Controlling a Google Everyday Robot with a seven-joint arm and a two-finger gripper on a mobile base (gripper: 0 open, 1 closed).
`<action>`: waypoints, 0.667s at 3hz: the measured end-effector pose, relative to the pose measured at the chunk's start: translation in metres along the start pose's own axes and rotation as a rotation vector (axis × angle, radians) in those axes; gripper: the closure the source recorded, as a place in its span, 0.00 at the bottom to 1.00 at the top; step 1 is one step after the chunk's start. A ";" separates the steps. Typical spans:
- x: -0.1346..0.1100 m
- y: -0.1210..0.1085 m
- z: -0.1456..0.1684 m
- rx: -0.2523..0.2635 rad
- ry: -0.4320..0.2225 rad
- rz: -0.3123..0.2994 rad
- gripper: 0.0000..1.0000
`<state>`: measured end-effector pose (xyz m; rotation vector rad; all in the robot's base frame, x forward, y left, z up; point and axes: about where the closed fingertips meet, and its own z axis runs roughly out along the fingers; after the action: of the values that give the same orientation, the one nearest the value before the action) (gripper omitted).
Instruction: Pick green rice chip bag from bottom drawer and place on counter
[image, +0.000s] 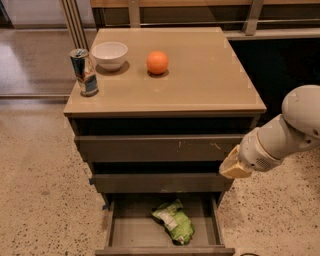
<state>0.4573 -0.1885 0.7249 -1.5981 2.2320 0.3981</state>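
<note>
The green rice chip bag (174, 221) lies crumpled on the floor of the open bottom drawer (132, 234), right of its middle. The beige counter (200, 75) tops the three-drawer cabinet. My gripper (234, 167) sits at the end of the white arm (292, 127), which comes in from the right. It hangs beside the cabinet's right front corner at the height of the middle drawer. It is above and to the right of the bag, and apart from it. It holds nothing that I can see.
On the counter stand a drink can (84, 72), a white bowl (109, 54) and an orange (157, 62), all on its left half. The scratched-front top drawer (155, 148) and middle drawer (160, 182) stick out slightly. Speckled floor (40, 190) surrounds the cabinet.
</note>
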 end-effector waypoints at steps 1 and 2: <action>0.000 0.000 0.000 0.000 0.000 0.000 1.00; 0.014 -0.006 0.025 0.026 -0.009 -0.013 1.00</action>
<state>0.4622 -0.1912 0.6964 -1.5940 2.2094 0.3711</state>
